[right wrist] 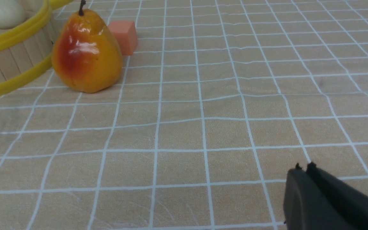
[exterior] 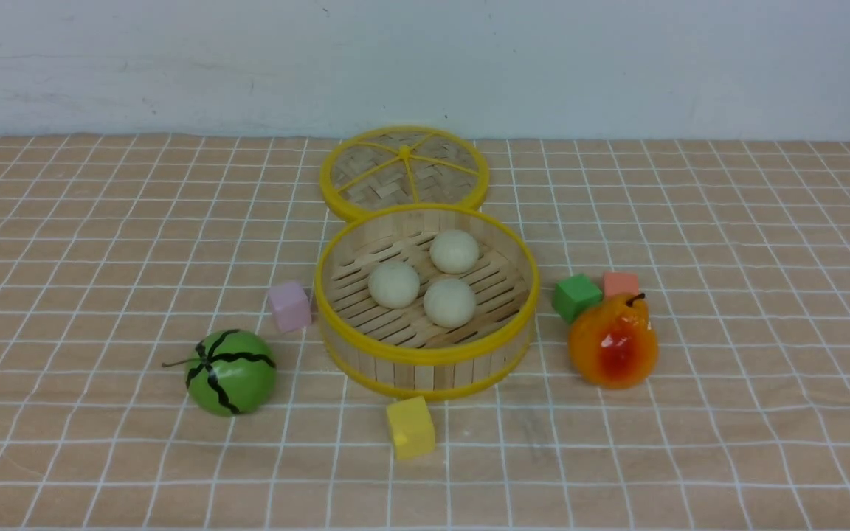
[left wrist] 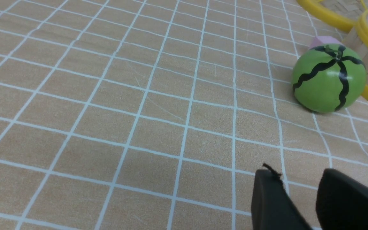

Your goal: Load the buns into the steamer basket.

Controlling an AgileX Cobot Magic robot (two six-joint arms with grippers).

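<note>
At the near edge, both arms: out of the front view, low over bare checked cloth, holding nothing.
Left jaws (left wrist: 299,191): parted, a clear gap between the two dark fingers, nothing in the gap; they point toward the green melon (left wrist: 328,79).
Right jaws (right wrist: 303,179): closed, tips together, empty; they point ahead over bare cloth, well right of the pear (right wrist: 86,52).
Surface (exterior: 100,472): tan cloth with a white grid, slightly rippled on the right.
Buns, position: all three lie on the slatted floor of the steamer basket (exterior: 425,352), at centre: left bun (exterior: 394,284), far bun (exterior: 454,251), near bun (exterior: 449,302). Left and near buns look almost touching; the far one sits just beside them.
Lid (exterior: 403,171): flat woven disc, just beyond the basket, its near edge hidden behind the basket's far rim.
Around the basket: pink cube (exterior: 289,305) left, yellow cube (exterior: 410,427) near, green cube (exterior: 576,296) and salmon cube (exterior: 620,283) right, pear in front of both.
Task status, judged: loading looks complete; no bun lies outside.
Step in hand, judged: clearing away and parking.
Doing it well: keep both arms low and wide of the melon and pear, which would roll; avoid nudging the basket rim.
</note>
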